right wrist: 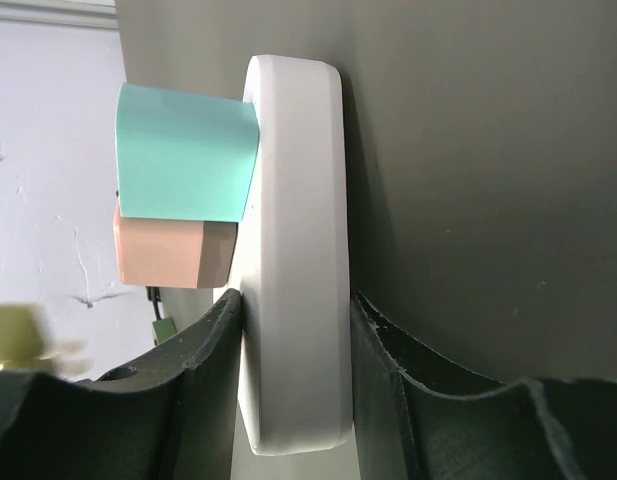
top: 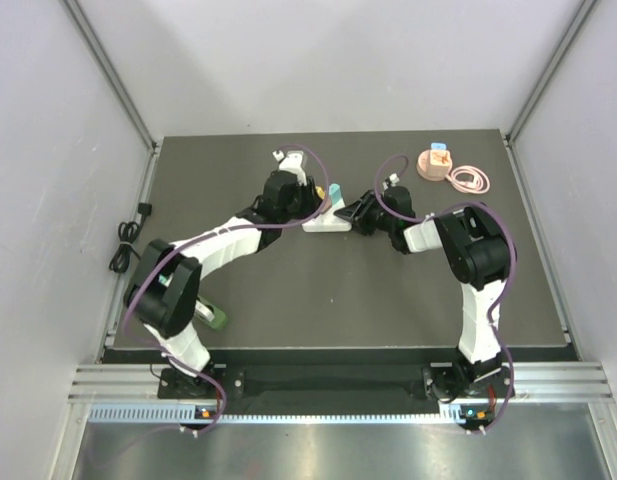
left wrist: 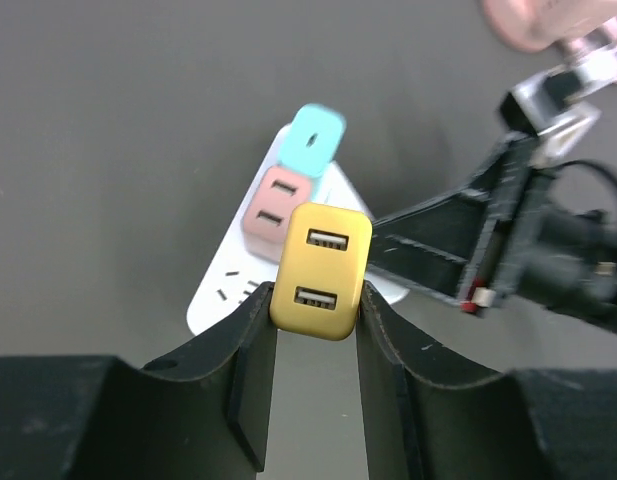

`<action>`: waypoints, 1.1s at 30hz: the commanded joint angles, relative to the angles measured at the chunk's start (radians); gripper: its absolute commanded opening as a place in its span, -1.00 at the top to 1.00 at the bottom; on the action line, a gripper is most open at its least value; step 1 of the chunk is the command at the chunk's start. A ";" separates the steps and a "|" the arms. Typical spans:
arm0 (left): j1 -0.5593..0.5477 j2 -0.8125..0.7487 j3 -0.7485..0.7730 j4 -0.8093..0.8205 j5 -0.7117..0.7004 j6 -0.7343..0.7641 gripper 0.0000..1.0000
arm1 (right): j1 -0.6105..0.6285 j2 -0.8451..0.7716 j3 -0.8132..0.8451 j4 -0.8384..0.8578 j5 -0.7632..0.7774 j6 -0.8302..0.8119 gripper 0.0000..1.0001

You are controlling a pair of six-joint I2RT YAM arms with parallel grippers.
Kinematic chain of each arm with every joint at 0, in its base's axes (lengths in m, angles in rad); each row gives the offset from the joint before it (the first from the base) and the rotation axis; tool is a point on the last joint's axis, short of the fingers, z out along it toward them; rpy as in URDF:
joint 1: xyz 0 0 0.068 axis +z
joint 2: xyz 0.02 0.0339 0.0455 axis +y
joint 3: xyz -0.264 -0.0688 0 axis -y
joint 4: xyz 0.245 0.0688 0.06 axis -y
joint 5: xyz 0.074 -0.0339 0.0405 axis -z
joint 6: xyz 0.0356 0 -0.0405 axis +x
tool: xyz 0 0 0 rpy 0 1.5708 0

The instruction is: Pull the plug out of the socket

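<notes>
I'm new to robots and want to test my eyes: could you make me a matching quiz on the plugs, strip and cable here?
Things:
1 yellow plug
2 teal plug
3 white strip
4 pink cable

States:
a clamped by the right gripper
b lying loose, away from both arms
c held by the left gripper
d plugged into the white strip

Pairs: 1-c, 2-d, 3-a, 4-b

The left arm [top: 223, 245] stretches from its base at 7 o'clock toward 1 o'clock, and the left hand [left wrist: 316, 305] pinches a yellow USB plug [left wrist: 320, 268] between both fingers. The right arm [top: 473, 250] rises from 5 o'clock with its elbow folded and forearm pointing to 9 o'clock. The right hand [right wrist: 293, 305] clamps the white power strip [right wrist: 293, 180] edgewise.
</notes>
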 commanded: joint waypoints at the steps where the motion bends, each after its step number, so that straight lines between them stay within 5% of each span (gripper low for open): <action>1: -0.001 -0.111 -0.017 0.030 -0.049 0.012 1.00 | 0.009 0.018 -0.034 -0.144 0.066 -0.064 1.00; 5: 0.044 -0.231 -0.074 -0.086 -0.063 -0.064 1.00 | 0.008 0.020 -0.033 -0.144 0.063 -0.072 1.00; 9: 0.212 -0.382 -0.210 -0.186 0.029 -0.244 1.00 | 0.008 0.021 -0.031 -0.142 0.059 -0.073 1.00; 17: 0.366 -0.643 -0.318 -0.567 -0.034 -0.296 1.00 | 0.003 0.026 -0.034 -0.129 0.043 -0.075 1.00; 23: 0.439 -0.652 -0.405 -0.613 0.110 -0.289 1.00 | 0.003 0.037 -0.034 -0.102 0.022 -0.067 1.00; 33: 0.481 -0.668 -0.492 -0.649 0.054 -0.359 1.00 | 0.002 0.041 -0.037 -0.092 0.016 -0.067 1.00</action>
